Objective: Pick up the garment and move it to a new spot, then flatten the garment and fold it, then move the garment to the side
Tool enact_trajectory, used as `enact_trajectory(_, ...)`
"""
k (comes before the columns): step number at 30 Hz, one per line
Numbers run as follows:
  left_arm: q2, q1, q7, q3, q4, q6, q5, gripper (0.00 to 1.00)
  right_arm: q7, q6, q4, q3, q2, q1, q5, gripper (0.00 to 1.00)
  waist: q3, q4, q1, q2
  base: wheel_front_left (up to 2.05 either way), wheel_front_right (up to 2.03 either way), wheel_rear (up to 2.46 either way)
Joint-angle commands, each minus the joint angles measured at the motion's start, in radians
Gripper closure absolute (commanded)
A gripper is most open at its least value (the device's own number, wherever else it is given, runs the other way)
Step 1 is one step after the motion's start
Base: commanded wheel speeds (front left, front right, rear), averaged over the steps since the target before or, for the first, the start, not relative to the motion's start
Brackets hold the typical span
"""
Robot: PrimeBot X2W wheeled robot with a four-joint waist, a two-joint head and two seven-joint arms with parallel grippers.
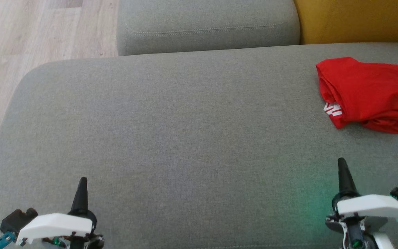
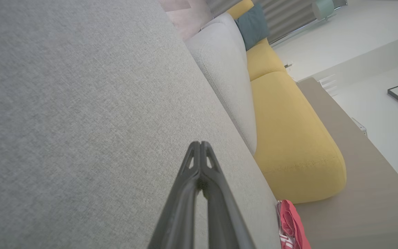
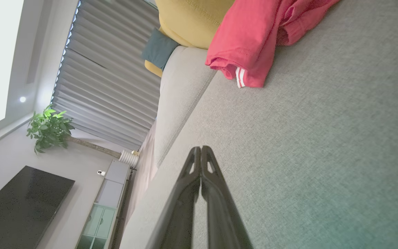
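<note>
Red garment (image 1: 368, 93) lies loosely folded at the far right of the grey sofa seat (image 1: 185, 131), just in front of the yellow cushion (image 1: 354, 20). Left jaws and right jaws both closed, empty, low over the seat's near edge, neither touching the garment.

Matt coarse-woven cloth on the sofa seat (image 1: 171, 131), soft creased cloth of the garment (image 1: 368, 93), wood-grain floor (image 1: 29, 52)
</note>
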Motion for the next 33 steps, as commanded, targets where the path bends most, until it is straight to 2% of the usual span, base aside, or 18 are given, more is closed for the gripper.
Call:
enact_trajectory(1,0.008,-0.059,0.009,0.032,-0.026,-0.008,-0.035,1.0,0.008,0.004,-0.043,0.002,-0.016,-0.062,0.039,1.0,0.0,0.001,0.0,0.0,0.0,0.0,0.0)
enact_trajectory(33,0.008,-0.125,0.104,0.093,-0.022,-0.06,-0.375,1.0,0.091,0.006,-0.083,-0.067,-0.016,-0.077,0.4,1.0,0.006,0.012,0.0,0.0,0.0,0.0,0.0)
